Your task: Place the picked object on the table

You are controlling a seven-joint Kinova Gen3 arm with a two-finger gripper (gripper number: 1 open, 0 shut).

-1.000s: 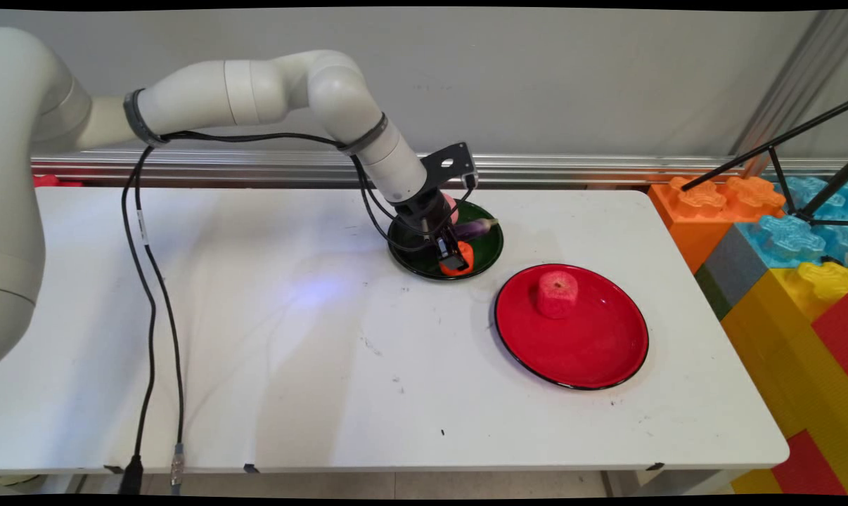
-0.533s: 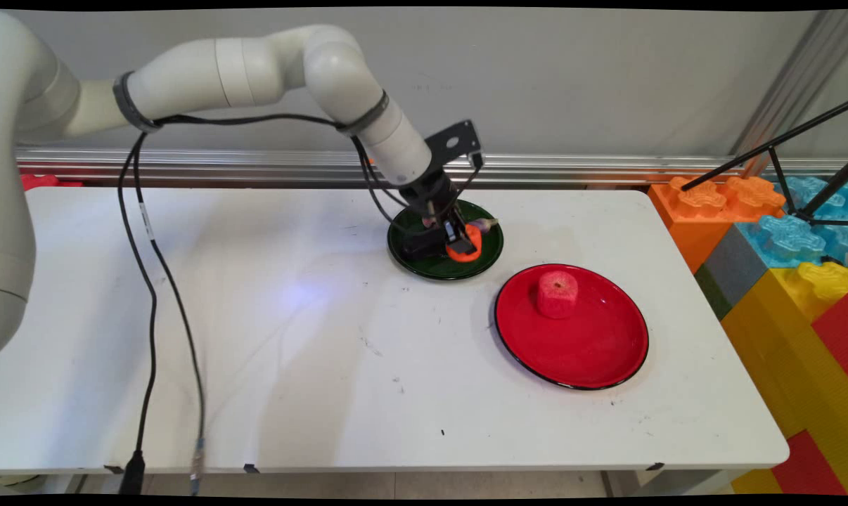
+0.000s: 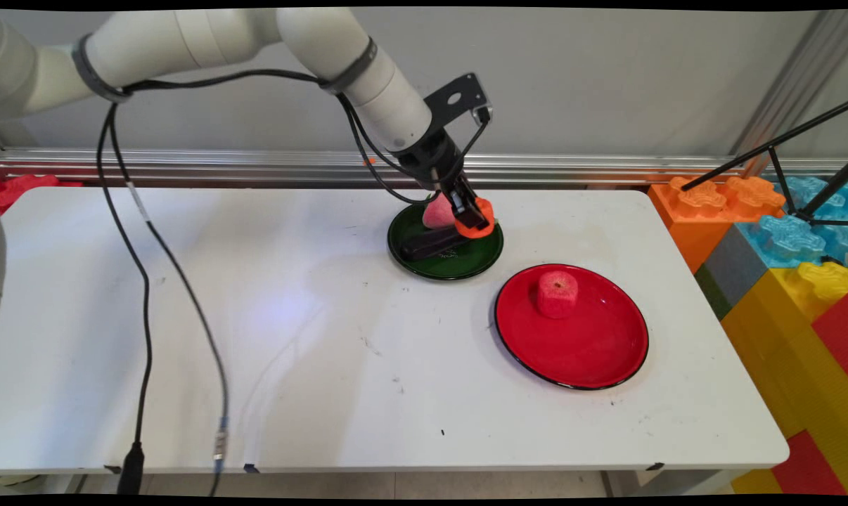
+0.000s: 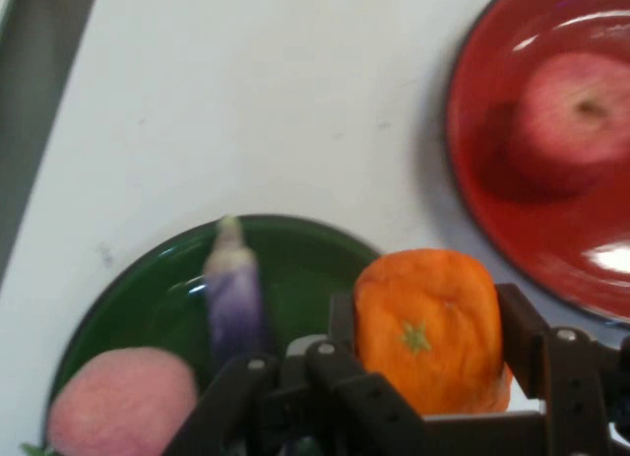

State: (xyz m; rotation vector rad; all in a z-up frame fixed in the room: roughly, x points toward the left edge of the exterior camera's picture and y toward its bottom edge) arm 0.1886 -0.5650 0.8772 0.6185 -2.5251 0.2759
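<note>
Claw [image 3: 472,216] is closing on an orange toy fruit [image 3: 482,219], one finger at each side, and is holding it in the air above the green plate [image 3: 466,261]. In the hand view the orange toy fruit [image 4: 430,330] is sitting between the two black fingers [image 4: 524,328], its small green star facing the camera.

Below the claw, the green plate [image 4: 305,254] is carrying a pink peach [image 3: 436,211] and a purple eggplant [image 4: 233,296]; in the hand view the pink peach [image 4: 120,402] is lying at about 8 o'clock from the eggplant.

On the white counter [image 3: 290,337], at about 4 o'clock from the green plate and near it, a red plate [image 3: 593,351] is lying with a red apple [image 3: 557,294] on it. Coloured big blocks [image 3: 789,239] are standing beyond the counter's right end.
</note>
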